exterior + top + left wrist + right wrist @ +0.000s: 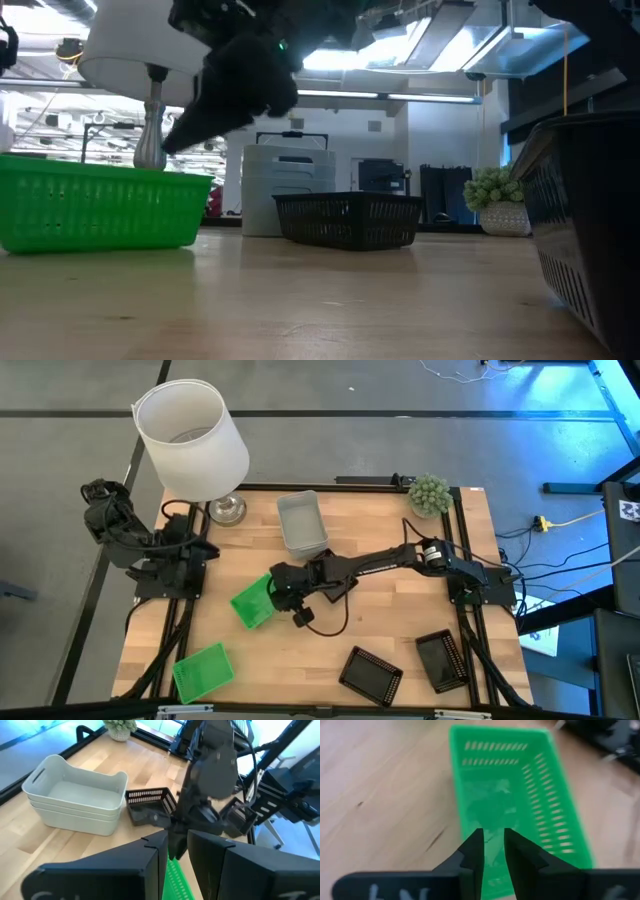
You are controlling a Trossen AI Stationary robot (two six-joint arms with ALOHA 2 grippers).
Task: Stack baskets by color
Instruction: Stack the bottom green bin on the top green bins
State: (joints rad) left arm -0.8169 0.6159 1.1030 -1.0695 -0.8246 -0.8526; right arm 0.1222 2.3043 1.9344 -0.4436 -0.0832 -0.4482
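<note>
A green basket (250, 603) (520, 805) lies on the table left of centre. My right gripper (272, 592) (494, 832) reaches over its near short end, fingers slanting down with a narrow gap between them. A second green basket (203, 671) (100, 205) sits at the near left. Grey-white baskets (302, 523) (75, 795) stand nested in a stack at the far middle. Two black baskets (370, 675) (442, 659) rest apart at the near right. My left gripper (195, 548) (177, 845) waits folded back at the left, open and with nothing in it. My right gripper's fingers (475, 845) stand apart above the floor of the green basket at its near short end (492, 885), coming slanting down from the table's right. I cannot tell whether they touch the wall. The basket lies on the table.
A white lampshade on a metal foot (190, 435) stands at the far left corner, a small green ball plant (428, 493) at the far right. Bare wood lies between the green baskets and the black ones.
</note>
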